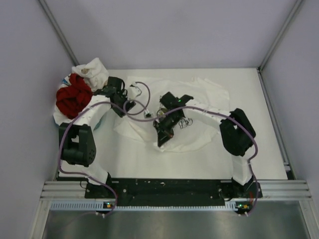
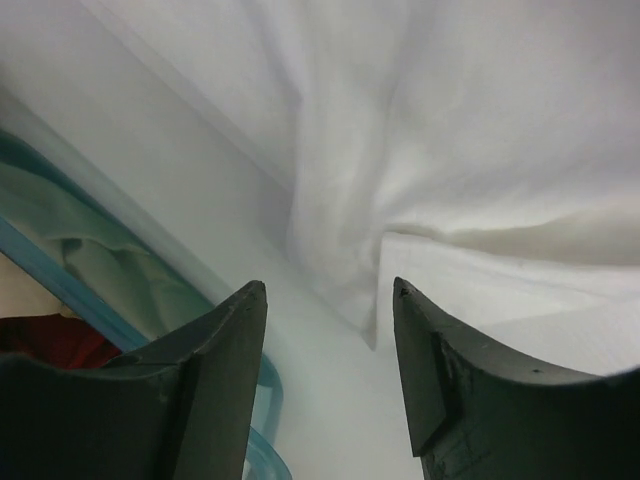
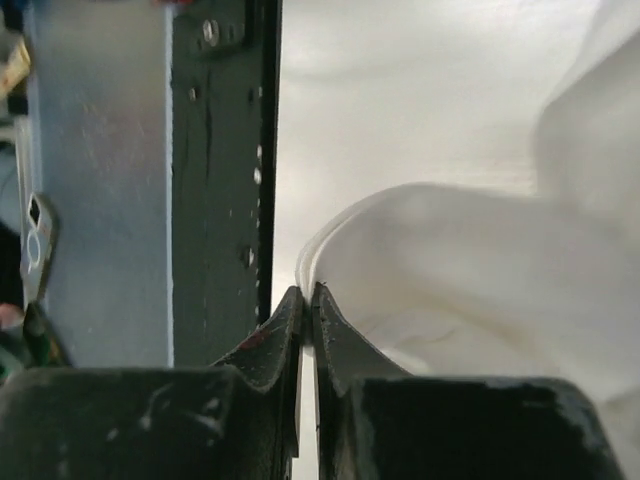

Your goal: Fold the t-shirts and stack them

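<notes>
A white t-shirt [image 1: 199,97] lies spread and rumpled on the middle of the table. My right gripper [image 1: 162,135] is at its near-left edge. In the right wrist view the jaws [image 3: 307,292] are shut on a folded edge of this white shirt [image 3: 470,260], which is lifted a little. My left gripper [image 1: 128,106] is at the shirt's left edge. In the left wrist view it [image 2: 328,290] is open and empty, with a corner of the white shirt [image 2: 450,150] just ahead of the fingertips. A heap of deep red shirts [image 1: 73,97] and a white one [image 1: 92,72] sits at the far left.
The heap rests in a teal-rimmed tray [image 2: 60,290] close to the left of my left gripper; red cloth [image 2: 50,340] shows in it. The black base rail [image 3: 215,180] runs along the table's near edge. Grey walls close the left, back and right sides.
</notes>
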`<state>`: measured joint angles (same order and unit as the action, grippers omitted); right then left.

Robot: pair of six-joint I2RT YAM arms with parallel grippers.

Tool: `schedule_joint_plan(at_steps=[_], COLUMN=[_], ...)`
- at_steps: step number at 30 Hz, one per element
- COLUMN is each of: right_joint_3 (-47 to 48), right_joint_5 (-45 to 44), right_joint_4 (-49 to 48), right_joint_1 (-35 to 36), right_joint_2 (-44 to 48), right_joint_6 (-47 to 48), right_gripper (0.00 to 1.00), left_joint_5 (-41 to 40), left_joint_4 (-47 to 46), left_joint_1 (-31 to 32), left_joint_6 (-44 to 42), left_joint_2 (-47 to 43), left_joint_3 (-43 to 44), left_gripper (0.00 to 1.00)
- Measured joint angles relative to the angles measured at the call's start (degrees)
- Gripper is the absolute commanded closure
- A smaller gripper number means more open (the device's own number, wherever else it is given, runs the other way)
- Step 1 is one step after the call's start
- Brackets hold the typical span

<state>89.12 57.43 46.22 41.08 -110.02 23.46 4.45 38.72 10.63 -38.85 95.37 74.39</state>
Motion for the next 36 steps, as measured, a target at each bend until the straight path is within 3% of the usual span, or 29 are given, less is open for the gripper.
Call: schedule_joint_plan(at_steps=[1, 5, 9, 14, 18, 22, 25, 27, 29, 32, 36], right_joint_3=[0.0, -6.3, -13.1, -21.7, -31.4, -46.1, -53.2, -54.5, -53.2, -47.5, -40.1], right_joint_5=[-2.7, -11.0, -17.5, -25.7, -31.2, -39.6, -44.6, -46.8, -47.4, -46.2, -42.2], right_joint_4=[3.3, 10.1, 8.4, -1.7, -13.7, -27.7, -33.0, -35.2, -37.9, -42.1, -42.9], right_joint_1=[2.3, 6.4, 5.5, 3.3, -7.8, -25.4, -34.1, -36.7, -37.2, -37.5, -39.0], right_joint_2=[-2.0, -2.6, 2.6, 17.8, 29.6, 36.6, 36.9, 34.9, 30.5, 22.4, 13.7], right_joint_6=[2.1, 4.5, 0.7, -9.3, -22.5, -35.6, -43.1, -46.1, -47.5, -48.2, -49.5], right_gripper=[0.76, 0.51, 0.41, 0.34, 0.21, 0.20, 0.20, 0.23, 0.40, 0.98, 1.00], left_joint_5=[0.7, 3.4, 6.6, 9.0, 12.1, 12.6, 13.1, 13.9, 14.3, 14.6, 16.3], left_joint_4=[0.3, 2.4, 4.3, 5.2, 7.3, 7.8, 7.9, 7.8, 7.8, 7.8, 8.7], left_joint_1=[-0.7, -2.7, -2.6, -2.4, -2.2, -0.3, 2.1, 3.3, 3.8, 3.8, 3.6], left_joint_6=[-0.4, -1.5, -2.1, -1.8, -2.1, -2.1, -2.4, -2.8, -3.1, -3.4, -5.0], left_joint_2=[-0.1, -1.2, -2.6, -2.1, 0.9, 2.7, 2.6, 2.6, 2.6, 2.6, 2.4], left_joint_3=[0.0, -0.6, -1.8, -1.9, -1.4, -1.4, -1.4, -1.6, -1.9, -2.0, -2.0], left_gripper=[0.40, 0.41, 0.45, 0.50, 0.48, 0.45, 0.44, 0.44, 0.44, 0.51, 0.54])
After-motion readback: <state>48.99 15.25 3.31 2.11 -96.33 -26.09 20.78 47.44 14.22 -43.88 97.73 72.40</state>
